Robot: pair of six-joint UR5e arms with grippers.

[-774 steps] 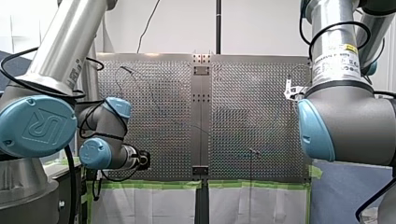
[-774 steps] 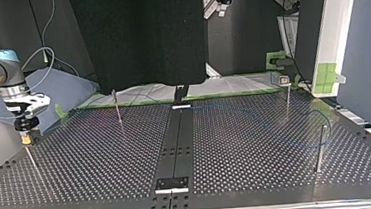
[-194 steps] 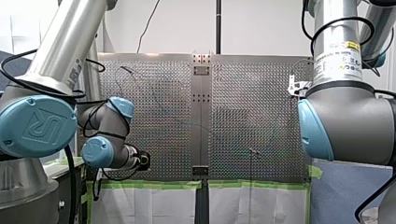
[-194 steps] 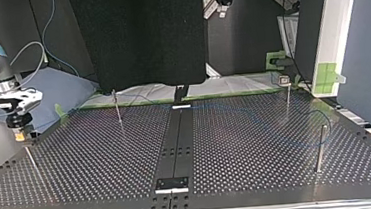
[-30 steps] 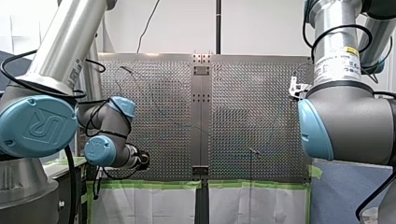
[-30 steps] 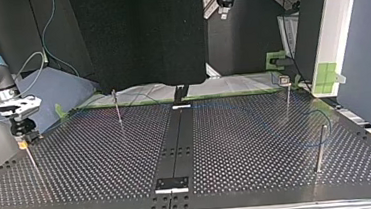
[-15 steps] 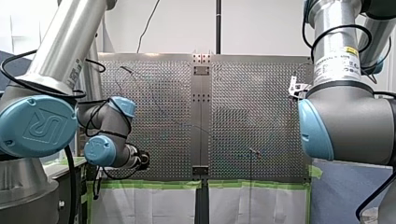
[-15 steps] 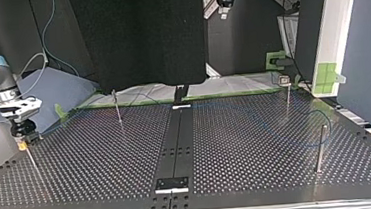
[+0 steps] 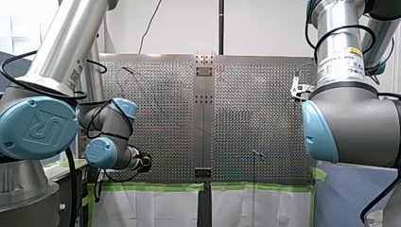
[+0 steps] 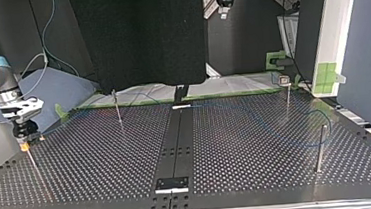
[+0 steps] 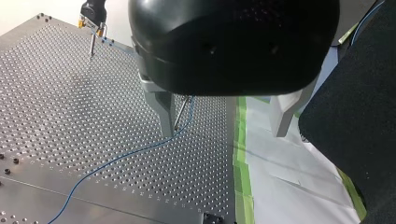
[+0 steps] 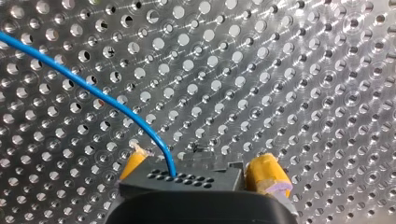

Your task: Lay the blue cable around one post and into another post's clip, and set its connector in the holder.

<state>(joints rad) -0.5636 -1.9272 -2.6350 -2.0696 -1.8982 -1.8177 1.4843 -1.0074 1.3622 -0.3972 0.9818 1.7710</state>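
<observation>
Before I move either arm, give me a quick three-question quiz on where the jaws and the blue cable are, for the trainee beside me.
1. True or false: my left gripper has its jaws open.
2. In the right wrist view the blue cable ends at: A) a strip of green tape; B) the connector between the yellow pads; C) a loose coil.
3. Fill in: in the top view my right gripper is at the view's ____ side.
Key: 1 true; 2 B; 3 left.

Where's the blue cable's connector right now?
The connector is between my right claw's yellow pads, at the top view's far left, directly over the thin post there.
</observation>
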